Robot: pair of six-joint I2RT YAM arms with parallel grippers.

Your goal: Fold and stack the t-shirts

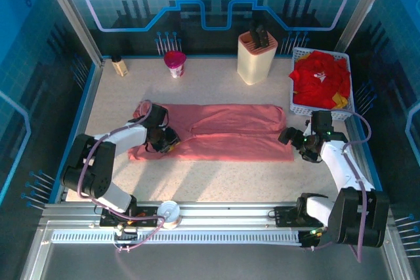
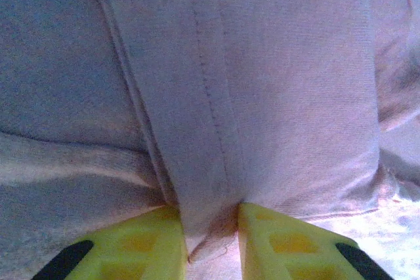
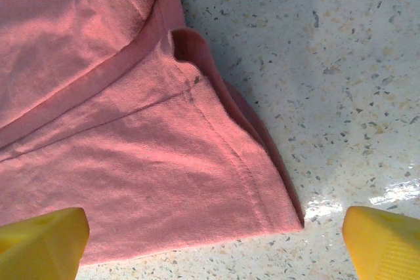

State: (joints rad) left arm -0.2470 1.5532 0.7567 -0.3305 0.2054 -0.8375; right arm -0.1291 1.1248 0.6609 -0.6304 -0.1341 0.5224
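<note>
My left pincer (image 1: 161, 139) sits on the left end of the pink t-shirt (image 1: 230, 132), which lies flattened in a long band across the middle of the table (image 1: 216, 181). In its wrist view that pincer (image 2: 210, 227) is closing on a raised fold of the shirt (image 2: 275, 96), the cloth between the 2 yellow fingers (image 2: 151, 247). My right pincer (image 1: 290, 137) is at the shirt's right end, jaws spread wide and grasping nothing. From its wrist, the pincer (image 3: 213, 240) has 1 finger over the hem of the near corner (image 3: 131, 162) and the other over bare table (image 3: 341, 63). The red t-shirts (image 1: 319, 80) lie heaped in the white basket (image 1: 303, 108) at the far right.
</note>
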